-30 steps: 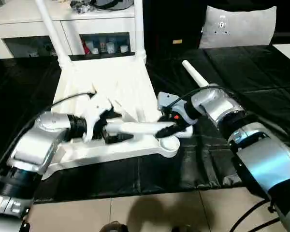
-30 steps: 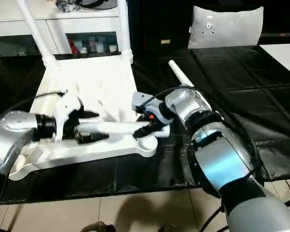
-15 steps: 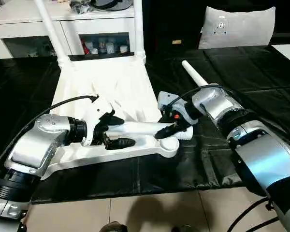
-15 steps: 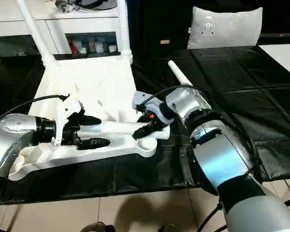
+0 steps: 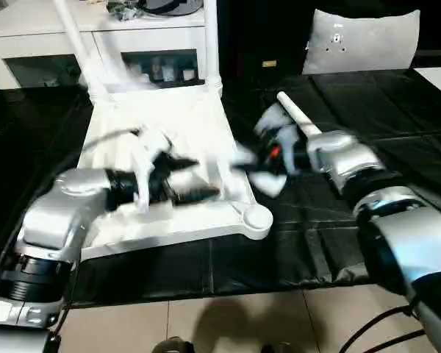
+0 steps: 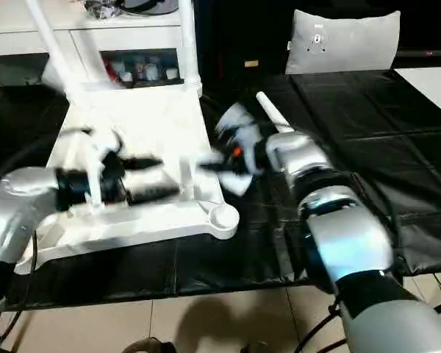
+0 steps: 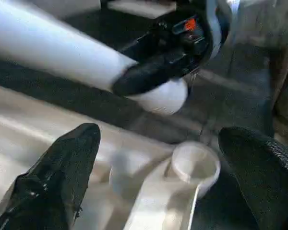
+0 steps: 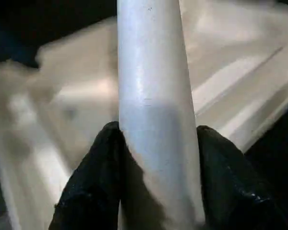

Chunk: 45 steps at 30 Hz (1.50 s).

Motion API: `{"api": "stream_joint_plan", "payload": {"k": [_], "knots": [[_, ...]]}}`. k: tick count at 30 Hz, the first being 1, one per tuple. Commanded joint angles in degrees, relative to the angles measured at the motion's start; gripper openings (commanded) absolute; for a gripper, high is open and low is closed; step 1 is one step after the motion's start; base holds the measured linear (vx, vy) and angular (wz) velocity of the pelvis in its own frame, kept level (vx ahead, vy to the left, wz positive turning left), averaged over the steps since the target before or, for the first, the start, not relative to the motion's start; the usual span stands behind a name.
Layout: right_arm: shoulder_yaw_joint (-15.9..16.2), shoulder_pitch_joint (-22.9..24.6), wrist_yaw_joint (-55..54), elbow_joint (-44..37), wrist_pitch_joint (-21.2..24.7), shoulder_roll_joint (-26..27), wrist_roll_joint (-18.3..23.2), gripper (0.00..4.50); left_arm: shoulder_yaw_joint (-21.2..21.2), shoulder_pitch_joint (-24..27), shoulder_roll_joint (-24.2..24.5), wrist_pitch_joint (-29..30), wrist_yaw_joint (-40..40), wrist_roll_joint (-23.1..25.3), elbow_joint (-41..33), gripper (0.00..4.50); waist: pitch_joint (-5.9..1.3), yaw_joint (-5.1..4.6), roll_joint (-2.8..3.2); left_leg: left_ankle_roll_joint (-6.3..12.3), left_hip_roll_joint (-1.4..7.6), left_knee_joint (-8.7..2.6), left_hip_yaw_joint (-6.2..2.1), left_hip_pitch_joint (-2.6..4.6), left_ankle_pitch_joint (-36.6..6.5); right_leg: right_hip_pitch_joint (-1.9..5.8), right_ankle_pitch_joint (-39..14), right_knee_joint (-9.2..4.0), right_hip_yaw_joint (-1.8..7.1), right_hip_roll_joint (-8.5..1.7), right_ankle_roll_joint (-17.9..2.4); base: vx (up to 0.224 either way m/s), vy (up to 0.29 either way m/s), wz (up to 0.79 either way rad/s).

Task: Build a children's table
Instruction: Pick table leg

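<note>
Since a second ago my right arm has lifted the long white tapered tube leg (image 8: 151, 96) a little higher above the tabletop, and my left gripper (image 5: 195, 179), which had its jaws around that leg, has let it go and now hangs over the ribs. Starting at the left: the white plastic rectangular table top (image 5: 162, 118) lies upside down on the black-covered desk (image 5: 397, 110), ribbed side up, with two legs already standing in its far sockets, the left standing leg (image 5: 77, 44) and the right standing leg (image 5: 211, 40). My left jaws are spread wide and grip nothing; in the left wrist view the open round corner socket (image 7: 194, 165) lies between the fingers (image 7: 62, 167), a little ahead of them. Further right, my right gripper (image 8: 156, 143) has its jaws closed on the leg, one finger on each side, the tube running straight out between them. Its rounded end hangs above and just beyond the socket, apart from it. Another loose leg (image 5: 298, 114) lies on the desk behind my right wrist. To do this well, I judge I should tip the leg upright, centre its end over the socket, and press straight down while my left jaws steady the top.
</note>
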Motion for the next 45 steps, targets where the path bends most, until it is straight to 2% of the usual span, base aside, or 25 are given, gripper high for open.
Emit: {"api": "stream_joint_plan", "payload": {"k": [1,2,3,4,6,7,8,9,10,11,12,13,14,15,18,19,22,24,31,32,36,37,38,40,45], "knots": [[-3.8,0.2,-2.2,-2.7,0.0,0.0,3.8,1.89,1.8,-1.6,-0.8,-0.1,1.9,-0.9,0.7,4.5,-4.77,-0.04,0.38,0.84,3.25,-3.99,-1.75,1.85,-17.9,2.82,-14.9,-3.63,2.41,-3.62,-14.7,0.0,0.0,0.0],[-3.8,0.2,-2.2,-2.7,0.0,0.0,3.8,1.89,1.8,-1.6,-0.8,-0.1,1.9,-0.9,0.7,4.5,-4.81,0.05,0.33,1.15,3.24,-3.98,-1.82,1.73,-17.3,2.91,-14.4,-3.48,2.31,-3.69,-14.9,0.0,0.0,0.0],[-5.5,0.6,-3.0,-3.4,0.1,0.1,5.3,1.89,2.5,-2.0,-1.5,0.0,2.9,-1.2,1.3,4.5,-4.78,-0.02,0.36,1.44,3.16,-3.94,-1.68,1.74,-17.3,2.84,-14.6,-3.61,2.3,-3.67,-15.0,0.0,0.0,0.0],[-7.8,1.4,-3.7,-5.0,0.1,0.4,7.6,1.89,3.2,-2.8,-2.6,-0.4,4.7,-1.1,2.5,4.5,-4.78,0.0,0.49,1.49,3.14,-3.89,-1.74,1.73,-17.2,2.88,-14.6,-3.58,2.28,-3.71,-15.0,0.0,0.0,0.0],[-13.2,5.4,-2.4,-11.9,3.3,1.5,14.5,1.89,5.5,-5.6,-6.4,-2.9,11.1,-0.7,6.2,4.5,-4.82,0.08,0.31,2.47,3.0,-3.77,-1.55,1.81,-16.1,3.14,-13.5,-3.9,2.32,-3.36,-13.8,0.0,0.0,0.0],[-14.8,7.7,-0.8,-16.0,5.9,2.1,17.5,1.89,7.1,-6.9,-8.6,-3.7,14.1,-1.3,7.6,4.5,-4.93,0.35,0.31,2.73,3.17,-3.81,-1.6,1.91,-15.7,3.17,-12.9,-3.92,2.33,-3.54,-13.8,0.0,0.0,0.0],[-15.6,9.1,0.2,-18.4,7.7,2.5,19.2,1.89,8.1,-7.6,-9.9,-4.0,15.8,-1.8,8.4,4.5,-5.15,0.54,0.35,3.3,3.17,-3.75,-1.77,1.62,-14.2,3.41,-11.8,-3.6,2.13,-3.62,-13.9,0.0,0.0,0.0],[-16.2,11.8,2.4,-23.0,11.5,2.9,22.0,1.89,9.9,-8.7,-11.8,-3.8,17.1,-4.1,9.0,4.5,-5.21,0.43,0.16,3.71,3.08,-3.86,-1.75,1.41,-13.4,3.64,-11.0,-3.64,2.01,-3.45,-13.9,0.0,0.0,0.0],[-16.6,13.7,3.4,-26.5,14.3,3.2,24.0,1.89,11.2,-9.4,-13.2,-3.5,17.8,-5.5,9.3,4.5,-5.27,0.68,0.08,4.73,3.03,-3.61,-1.68,1.4,-11.7,3.68,-9.2,-3.67,2.0,-3.48,-14.5,0.0,0.0,0.0],[-16.8,16.2,4.7,-30.6,17.3,3.4,26.4,1.89,12.9,-10.3,-14.9,-2.6,18.7,-8.0,9.5,4.5,-5.37,0.85,0.24,4.95,3.03,-3.6,-1.73,1.26,-11.1,3.83,-8.8,-3.47,1.96,-3.58,-14.8,0.0,0.0,0.0],[-16.8,18.7,6.0,-34.7,20.4,3.5,28.9,1.89,14.3,-11.1,-16.5,-1.5,19.4,-10.6,9.6,4.5,-5.52,1.22,0.4,5.18,3.17,-3.44,-1.81,1.37,-10.8,3.61,-9.2,-3.48,1.86,-3.73,-14.9,0.0,0.0,0.0],[-16.5,20.8,7.1,-37.9,22.8,3.4,30.8,1.89,15.0,-11.6,-17.4,-0.5,19.4,-12.4,9.5,4.5,-5.36,1.25,0.08,5.55,2.99,-3.51,-1.57,1.31,-10.7,3.66,-9.5,-3.89,1.85,-3.48,-14.7,0.0,0.0,0.0],[-16.2,22.8,7.7,-40.9,24.5,3.2,32.3,1.89,15.3,-12.0,-18.2,0.3,19.2,-13.7,9.4,4.5,-5.37,1.75,0.01,5.4,3.04,-3.41,-1.72,1.27,-10.8,3.64,-10.9,-3.82,1.88,-3.81,-14.5,0.0,0.0,0.0],[-15.7,24.9,8.1,-44.0,26.3,3.0,33.9,1.89,15.4,-12.3,-18.9,1.1,18.7,-15.0,9.3,4.5,-5.28,1.86,0.06,5.4,2.97,-3.53,-1.63,1.3,-11.1,3.59,-12.2,-4.15,1.81,-3.69,-14.0,0.0,0.0,0.0],[-15.4,27.3,8.2,-47.5,28.4,2.7,35.6,1.88,16.1,-12.9,-20.3,2.3,19.0,-17.1,9.2,4.5,-4.99,2.06,-0.02,3.68,2.84,-3.59,-1.62,1.59,-13.3,3.15,-20.0,-5.0,1.69,-3.72,-11.3,0.0,0.0,0.0],[-15.4,28.7,8.1,-49.5,29.8,2.5,36.6,1.88,16.2,-13.1,-20.9,3.0,19.0,-17.8,9.0,4.5,-4.82,2.16,0.34,3.13,2.82,-3.69,-1.7,1.67,-13.7,3.06,-22.1,-5.3,1.72,-3.65,-10.2,0.0,0.0,0.0],[-15.3,32.0,7.1,-54.9,33.5,2.4,38.6,1.88,15.9,-13.4,-22.0,4.1,19.6,-18.7,8.8,4.5,-4.68,2.05,0.15,2.1,2.81,-4.02,-1.91,1.81,-15.1,2.82,-25.7,-5.91,1.66,-3.6,-7.7,0.0,0.0,0.0],[-15.6,33.9,5.4,-58.6,36.1,2.6,40.4,1.88,15.7,-13.2,-22.4,5.3,20.0,-20.2,8.2,4.5,-4.69,2.04,0.2,1.86,2.85,-4.11,-2.03,1.88,-15.4,2.76,-26.2,-6.04,1.66,-3.67,-7.1,0.0,0.0,0.0],[-14.5,35.5,4.6,-61.9,38.4,2.2,41.8,1.88,16.1,-13.5,-23.9,7.5,19.6,-23.9,7.4,4.5,-4.68,1.93,0.1,1.54,2.61,-4.14,-2.07,1.62,-14.9,2.75,-26.5,-6.29,1.71,-3.77,-6.1,0.0,0.0,0.0],[-13.9,36.1,4.4,-63.0,39.0,2.1,41.8,1.88,16.2,-13.5,-24.3,8.5,18.3,-25.7,7.1,4.5,-4.71,1.86,-0.17,1.58,2.61,-4.14,-2.06,1.56,-14.6,2.79,-26.3,-6.24,1.69,-3.79,-6.0,0.0,0.0,0.0],[-13.0,36.7,3.8,-64.1,39.8,2.0,41.9,1.88,15.7,-13.3,-24.2,9.7,16.4,-27.4,6.7,4.5,-4.78,2.01,0.09,1.88,2.72,-4.2,-2.08,1.51,-13.4,2.8,-24.5,-6.0,1.8,-3.77,-6.6,0.0,0.0,0.0],[-11.5,37.2,3.5,-64.3,39.7,1.7,40.7,1.88,14.3,-12.8,-23.4,10.4,14.0,-27.5,6.9,4.5,-4.7,1.91,-0.18,1.76,2.73,-4.25,-2.02,1.63,-13.9,2.71,-24.7,-6.16,1.78,-3.78,-6.6,0.0,0.0,0.0],[-10.7,37.4,3.3,-64.3,39.5,1.6,39.9,1.88,13.5,-12.5,-23.1,10.6,12.7,-27.4,7.0,4.5,-4.68,1.95,-0.05,1.66,2.72,-4.27,-2.05,1.62,-13.9,2.75,-25.0,-6.08,1.8,-3.82,-6.6,0.0,0.0,0.0],[-9.9,37.7,3.2,-64.3,39.4,1.6,39.2,1.88,13.0,-12.0,-22.7,11.4,10.4,-28.6,6.9,4.5,-4.59,1.93,0.16,1.19,2.78,-4.39,-2.08,1.6,-14.1,2.71,-25.4,-6.09,1.87,-3.83,-6.3,0.0,0.0,0.0],[-8.7,38.7,2.7,-65.4,39.8,1.3,38.8,1.88,9.8,-9.5,-20.9,11.6,4.7,-28.9,4.0,4.5,-4.53,1.79,-0.02,1.05,2.88,-4.57,-2.1,1.56,-14.7,2.81,-25.4,-6.04,2.0,-3.89,-6.4,0.0,0.0,0.0]]}}
